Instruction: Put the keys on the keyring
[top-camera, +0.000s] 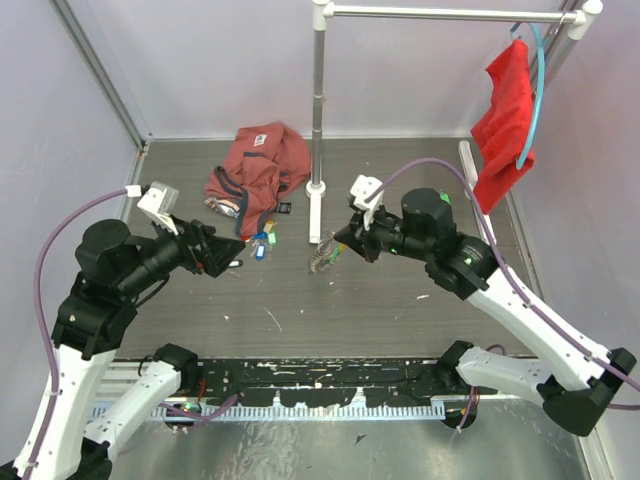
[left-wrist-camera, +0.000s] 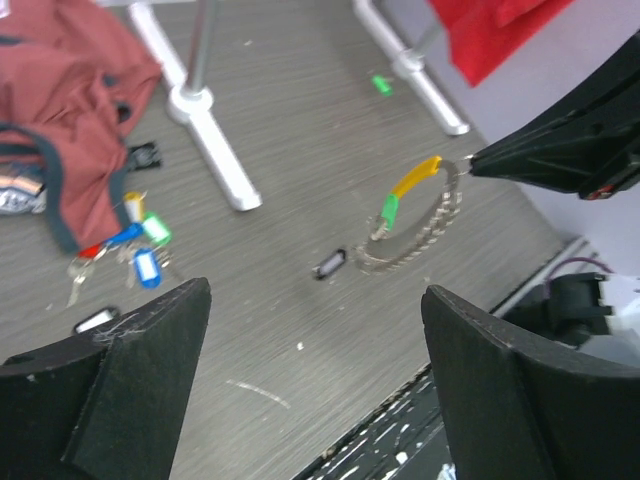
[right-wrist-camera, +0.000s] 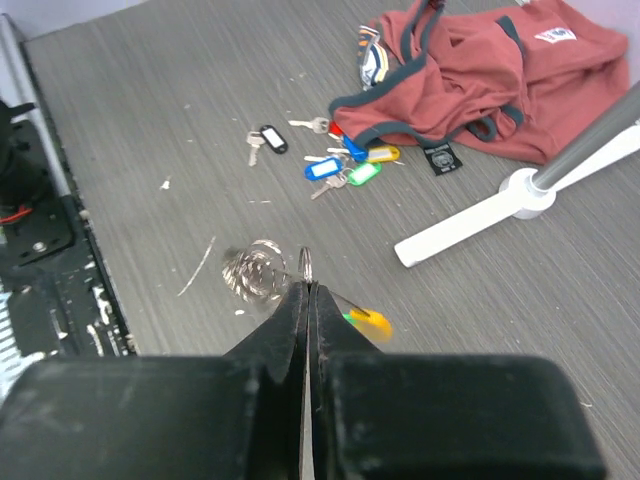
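right gripper pinching keyring at tips — keys well apart

I hold my left gripper wide open and high, my right gripper pinched tight on the keyring.

We're looking into a robotics lab test cell: a left arm and a right arm, white and black, bolted at the near edge of a grey table, purple cables looping off them. Pale wall panels in aluminium framing box it in. The rest reads as props: a white garment rack, a red cloth on a blue hanger, a heaped red sweatshirt, tagged keys.
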